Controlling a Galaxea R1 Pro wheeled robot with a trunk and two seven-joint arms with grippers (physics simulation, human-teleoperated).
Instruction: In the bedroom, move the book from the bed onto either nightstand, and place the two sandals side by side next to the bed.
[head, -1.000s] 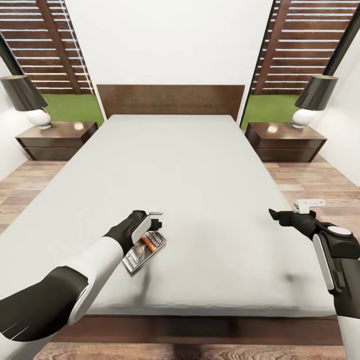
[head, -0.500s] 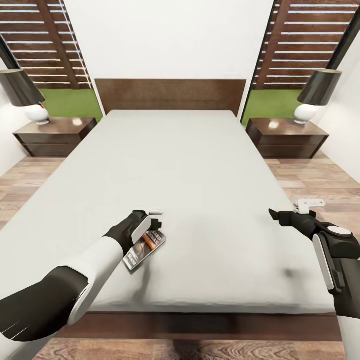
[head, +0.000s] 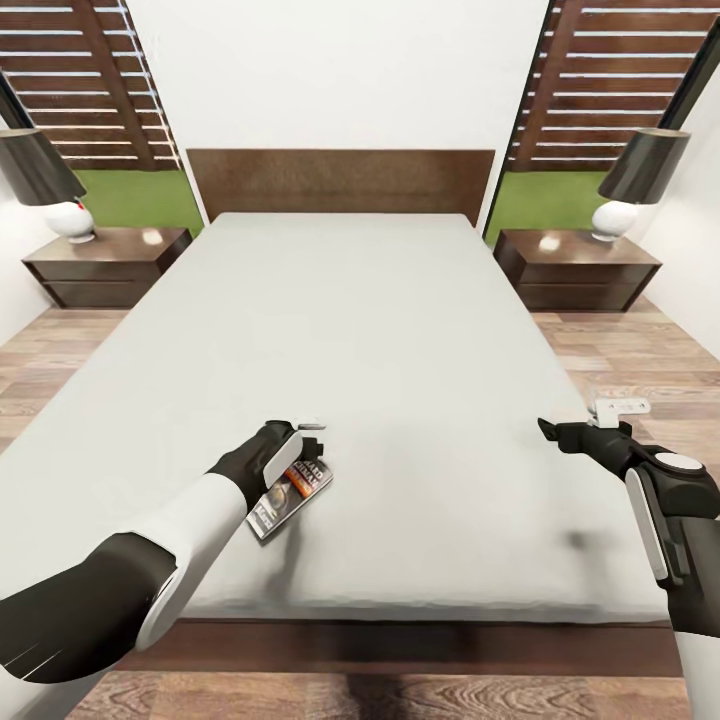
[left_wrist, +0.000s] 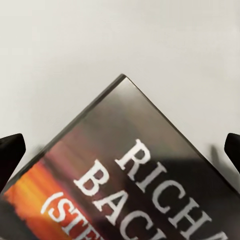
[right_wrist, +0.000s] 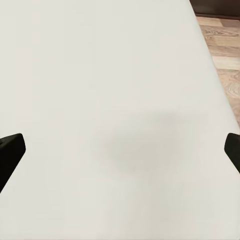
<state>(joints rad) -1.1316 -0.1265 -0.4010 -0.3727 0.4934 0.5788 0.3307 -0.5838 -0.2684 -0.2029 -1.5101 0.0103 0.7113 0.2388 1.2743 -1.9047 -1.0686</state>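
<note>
grey mattress of the bed (head: 340, 330) carries the book (head: 290, 493) at lower left, under the left gripper (head: 312, 432), fingers apart. thin, light, stiff; prob. best pinched at a free edge.

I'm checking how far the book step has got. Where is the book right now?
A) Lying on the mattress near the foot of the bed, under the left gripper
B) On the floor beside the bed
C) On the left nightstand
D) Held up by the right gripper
A: the book lies flat on the bed, the open left gripper over it, fingertips wide of its cover in the left wrist view.
</note>
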